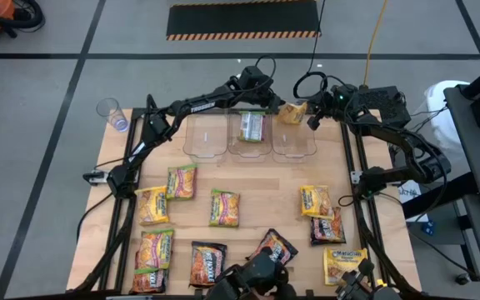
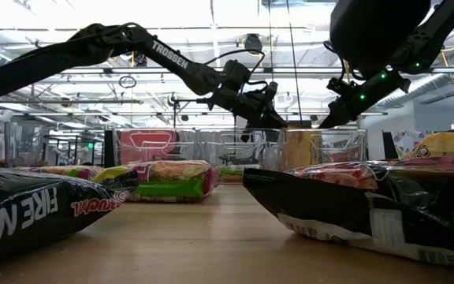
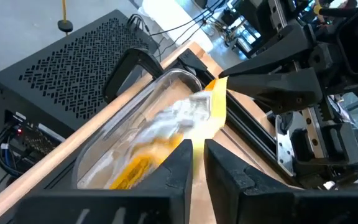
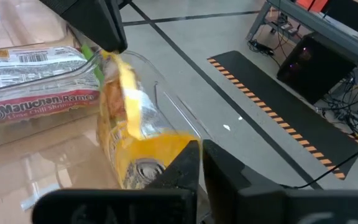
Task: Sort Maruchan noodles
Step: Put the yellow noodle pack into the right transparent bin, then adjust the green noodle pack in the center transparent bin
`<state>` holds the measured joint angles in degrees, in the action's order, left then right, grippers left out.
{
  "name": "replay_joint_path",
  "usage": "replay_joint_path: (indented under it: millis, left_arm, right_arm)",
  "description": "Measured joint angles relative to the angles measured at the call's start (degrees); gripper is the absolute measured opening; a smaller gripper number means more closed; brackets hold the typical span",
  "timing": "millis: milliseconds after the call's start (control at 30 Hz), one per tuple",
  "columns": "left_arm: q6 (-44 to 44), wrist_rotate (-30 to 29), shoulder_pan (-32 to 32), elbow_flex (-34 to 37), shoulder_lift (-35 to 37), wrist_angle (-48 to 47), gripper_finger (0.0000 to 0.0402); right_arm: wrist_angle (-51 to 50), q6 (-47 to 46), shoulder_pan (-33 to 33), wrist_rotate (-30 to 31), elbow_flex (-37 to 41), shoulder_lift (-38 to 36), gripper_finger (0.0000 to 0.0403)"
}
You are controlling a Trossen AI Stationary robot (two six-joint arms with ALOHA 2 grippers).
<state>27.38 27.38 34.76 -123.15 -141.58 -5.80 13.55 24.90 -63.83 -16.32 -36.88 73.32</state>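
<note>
Both pincers meet over the far right bin [image 1: 294,142], nipping one yellow packet [image 1: 292,112] between them. The left pincer [image 1: 275,103] and right pincer [image 1: 310,111] are each closed on its edges. A green-edged packet [image 1: 251,127] lies in the middle bin [image 1: 249,148].

Both grippers [image 1: 283,107] [image 1: 308,112] crowd right bin [image 1: 294,142]; left bin [image 1: 204,137] unobstructed; packets [image 1: 224,207] litter near table half.
</note>
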Motion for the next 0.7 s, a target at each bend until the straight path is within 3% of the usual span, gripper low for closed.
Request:
replay_joint_path:
  millis: [267, 467, 700]
  left_arm:
    - [0.36, -1.29, 0.04, 0.00, 0.00, 0.04, 0.0066]
    - [-1.86, -6.04, 0.11, 0.00, -0.02, 0.44, 0.0067]
    - [1.13, -3.26, 0.38, 0.04, -0.11, 9.48, 0.0067]
  right_arm:
    - [0.17, 0.61, 0.00, 0.03, 0.00, -0.01, 0.0061]
    - [5.42, 2.79, 0.00, 4.51, 0.00, -0.40, 0.0084]
    - [7.38, 2.80, -0.02, 4.37, 0.00, -4.57, 0.0089]
